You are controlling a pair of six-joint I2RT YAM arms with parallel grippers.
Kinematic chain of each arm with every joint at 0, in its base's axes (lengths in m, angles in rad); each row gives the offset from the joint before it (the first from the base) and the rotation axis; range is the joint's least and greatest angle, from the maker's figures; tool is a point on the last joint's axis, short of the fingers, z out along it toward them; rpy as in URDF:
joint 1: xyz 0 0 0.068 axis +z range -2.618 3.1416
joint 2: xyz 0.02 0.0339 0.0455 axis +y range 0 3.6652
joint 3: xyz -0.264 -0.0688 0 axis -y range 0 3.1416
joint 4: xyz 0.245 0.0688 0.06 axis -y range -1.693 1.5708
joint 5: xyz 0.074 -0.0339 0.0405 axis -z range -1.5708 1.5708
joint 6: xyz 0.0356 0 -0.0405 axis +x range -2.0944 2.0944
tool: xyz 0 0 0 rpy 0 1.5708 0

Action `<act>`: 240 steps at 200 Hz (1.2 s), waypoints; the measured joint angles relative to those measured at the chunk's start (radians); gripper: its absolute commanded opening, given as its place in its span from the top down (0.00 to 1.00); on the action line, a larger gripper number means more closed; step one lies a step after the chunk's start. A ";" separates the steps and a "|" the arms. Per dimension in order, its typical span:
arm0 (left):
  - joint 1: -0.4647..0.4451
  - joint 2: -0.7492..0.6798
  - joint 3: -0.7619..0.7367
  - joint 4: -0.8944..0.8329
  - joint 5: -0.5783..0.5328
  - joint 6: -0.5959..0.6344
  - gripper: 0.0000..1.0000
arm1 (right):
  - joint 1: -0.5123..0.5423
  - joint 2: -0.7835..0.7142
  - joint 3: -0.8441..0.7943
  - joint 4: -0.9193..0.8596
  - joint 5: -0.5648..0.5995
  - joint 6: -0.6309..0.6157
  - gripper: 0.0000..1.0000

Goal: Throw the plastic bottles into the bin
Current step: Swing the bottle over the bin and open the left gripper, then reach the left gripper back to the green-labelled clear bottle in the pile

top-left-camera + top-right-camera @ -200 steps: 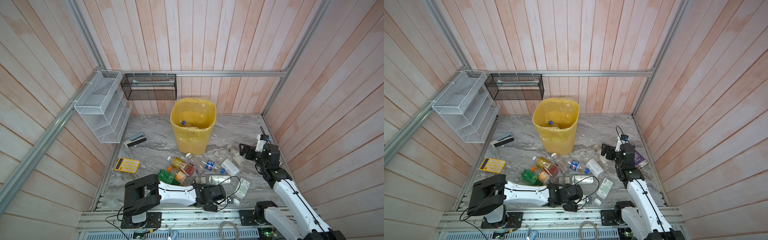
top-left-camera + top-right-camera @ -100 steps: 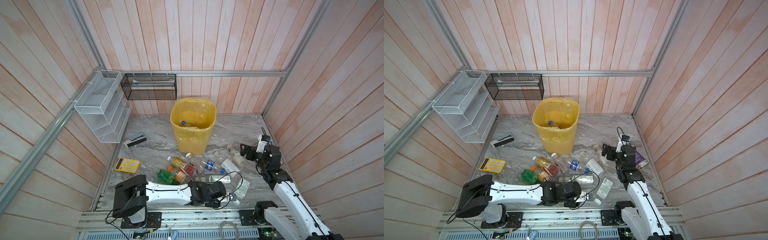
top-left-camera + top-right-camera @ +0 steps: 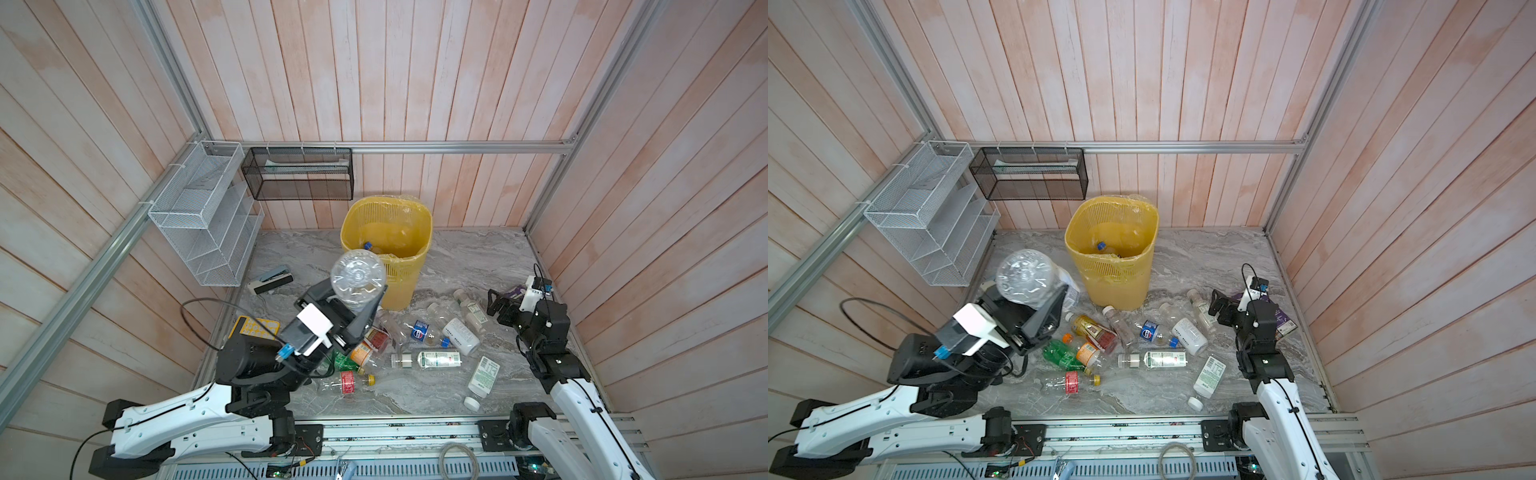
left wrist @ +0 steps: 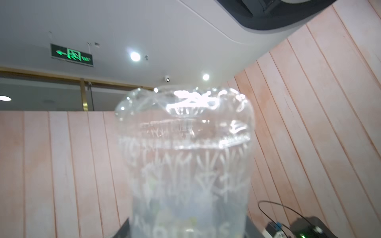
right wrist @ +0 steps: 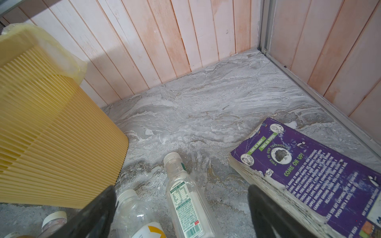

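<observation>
2 white arms with black joints, black cables, white wrist cameras.

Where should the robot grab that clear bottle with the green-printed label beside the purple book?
Probably across the labelled middle of the clear bottle, coming straight down from above with the jaws either side of its width. It lies flat, the body is straight there, and the purple book is apart from it; another bottle lies close opposite.

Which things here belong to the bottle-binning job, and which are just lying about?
Job: clear bottle held up, bottles on the floor, yellow bin.
Not part of it: yellow calculator, purple book, stapler, white wire rack, black mesh rack.
</observation>
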 measured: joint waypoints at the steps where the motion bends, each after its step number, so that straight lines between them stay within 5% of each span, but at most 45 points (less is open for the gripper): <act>1: 0.003 0.001 0.001 0.003 0.001 0.002 0.46 | 0.000 -0.001 0.000 0.000 0.000 0.000 0.01; 45: 0.413 0.240 0.147 0.042 0.218 -0.179 0.42 | 0.000 0.003 0.010 -0.001 -0.007 0.001 0.01; 61: 0.556 0.395 0.259 -0.025 0.283 -0.309 0.31 | 0.000 0.013 0.017 -0.002 -0.012 0.005 0.01; 77: 0.641 0.556 0.388 -0.142 0.325 -0.410 0.03 | 0.000 0.018 0.023 -0.004 -0.015 0.012 0.01; 93: 0.679 0.661 0.448 -0.252 0.336 -0.505 0.00 | 0.000 0.017 0.032 -0.015 -0.015 0.012 0.01; 134: 0.681 0.637 0.404 -0.340 0.336 -0.631 0.00 | 0.000 0.009 0.066 -0.072 -0.003 0.019 0.01; 168: 0.645 0.467 0.360 -0.311 0.327 -0.655 0.00 | 0.000 -0.003 0.066 -0.112 0.019 0.039 0.01; 240: 0.312 0.271 0.005 -0.350 0.150 -0.555 0.00 | 0.000 0.105 -0.002 -0.114 0.003 0.061 0.01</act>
